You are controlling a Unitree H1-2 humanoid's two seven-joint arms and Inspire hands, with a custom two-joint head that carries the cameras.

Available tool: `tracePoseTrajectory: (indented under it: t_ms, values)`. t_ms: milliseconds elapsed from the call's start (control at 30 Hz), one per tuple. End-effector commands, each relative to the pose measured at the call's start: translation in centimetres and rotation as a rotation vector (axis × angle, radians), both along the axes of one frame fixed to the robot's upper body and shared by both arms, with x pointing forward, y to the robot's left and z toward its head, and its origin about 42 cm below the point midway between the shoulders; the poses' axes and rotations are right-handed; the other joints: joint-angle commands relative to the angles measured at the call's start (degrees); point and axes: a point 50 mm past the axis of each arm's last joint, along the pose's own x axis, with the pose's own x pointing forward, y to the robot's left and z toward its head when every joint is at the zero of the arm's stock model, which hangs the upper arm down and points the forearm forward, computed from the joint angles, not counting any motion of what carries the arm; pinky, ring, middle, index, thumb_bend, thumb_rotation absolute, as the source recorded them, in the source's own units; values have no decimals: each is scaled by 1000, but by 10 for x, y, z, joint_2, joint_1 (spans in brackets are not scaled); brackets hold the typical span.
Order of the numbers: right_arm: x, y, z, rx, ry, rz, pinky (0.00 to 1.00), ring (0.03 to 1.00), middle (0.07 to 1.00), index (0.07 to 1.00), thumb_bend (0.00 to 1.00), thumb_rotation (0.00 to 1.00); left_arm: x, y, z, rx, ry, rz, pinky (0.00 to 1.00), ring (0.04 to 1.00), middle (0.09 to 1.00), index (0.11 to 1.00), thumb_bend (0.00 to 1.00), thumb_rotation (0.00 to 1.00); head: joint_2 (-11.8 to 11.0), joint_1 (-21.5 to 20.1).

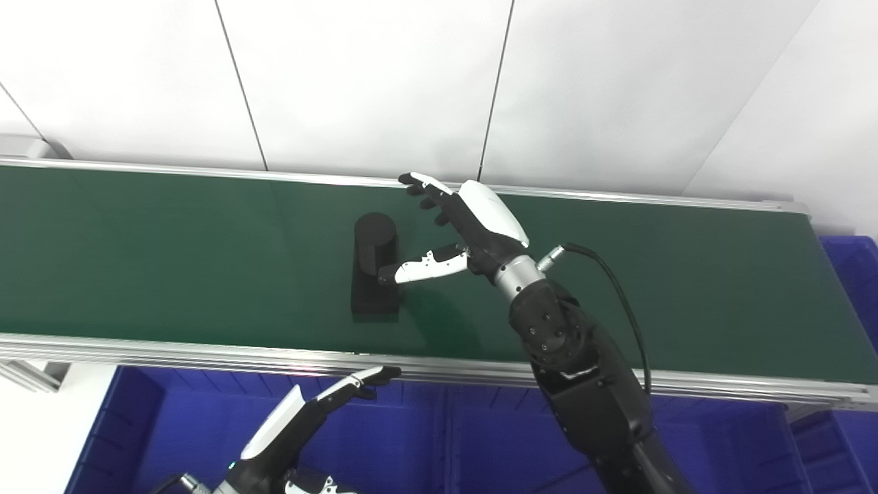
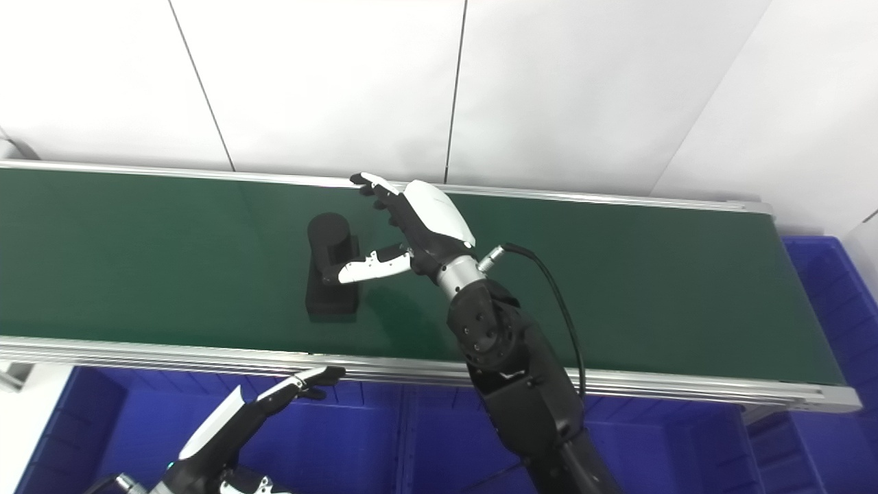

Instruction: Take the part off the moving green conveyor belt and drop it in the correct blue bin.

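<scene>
A black part [image 1: 374, 266], a short cylinder standing on a rectangular base, rests on the green conveyor belt [image 1: 171, 254] left of centre. My right hand [image 1: 466, 230] hovers over the belt just right of the part, open, fingers stretched toward the far rail. Its thumb tip overlaps the part's right side in both eye views; I cannot tell if it touches. My left hand [image 1: 309, 418] is low at the front, above a blue bin [image 1: 171, 425], open with fingers pointing up toward the belt's near rail.
Blue bins [image 2: 651, 439] line the front below the belt's aluminium rail [image 1: 206, 350], and another blue bin [image 1: 854, 274] sits past the belt's right end. White wall panels stand behind the far rail.
</scene>
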Motion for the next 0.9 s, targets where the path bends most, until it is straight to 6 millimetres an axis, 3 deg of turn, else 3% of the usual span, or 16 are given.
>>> tracePoseTrajectory:
  t_ms: [0,400,667,767,867]
  values:
    - [6,16,20,33,-81,51,673,796,841,890,901,357,2,0,8,-17,-48,-8,806,870,893,878,899,368,0,1]
    - [23,35,-7,-3,-3,46,716,823,865,876,883,277,-2,-2,7,-21,-45,-6,795,868,896,883,890,370,2,5]
    - [34,38,-26,13,16,4,628,747,850,853,824,162,-4,-3,9,-30,-47,-3,794,863,891,883,892,374,7,6]
    - [34,39,-33,19,-1,-19,566,667,784,801,764,111,-4,-3,10,-30,-48,0,789,860,888,883,894,377,8,6]
    - [33,40,-41,28,-68,-48,500,572,659,710,626,32,-4,-3,10,-30,-50,1,799,865,889,882,893,378,11,6]
